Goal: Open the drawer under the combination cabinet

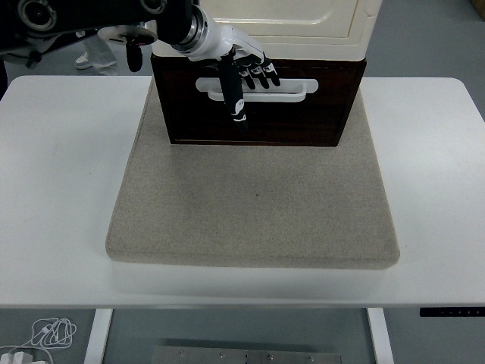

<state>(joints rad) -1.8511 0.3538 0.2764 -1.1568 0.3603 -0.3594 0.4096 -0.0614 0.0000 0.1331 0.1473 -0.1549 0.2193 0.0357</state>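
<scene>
I have the left robot hand (244, 76) up at the drawer (258, 102), the dark brown front under the cream cabinet (288, 23), at the far end of the grey mat (254, 197) on the table (61, 174). The fingers (261, 73) are open and reach down to the white handle (292, 88) near its middle, with the thumb hanging down across the drawer face, so I judge it is about to grip the handle. The drawer front looks flush under the cabinet, so I judge the reach done and the pull itself still to do. I count 1 drawer, 1 handle, 1 cabinet, 1 mat, and 1 robot hand; the right one is not visible.
</scene>
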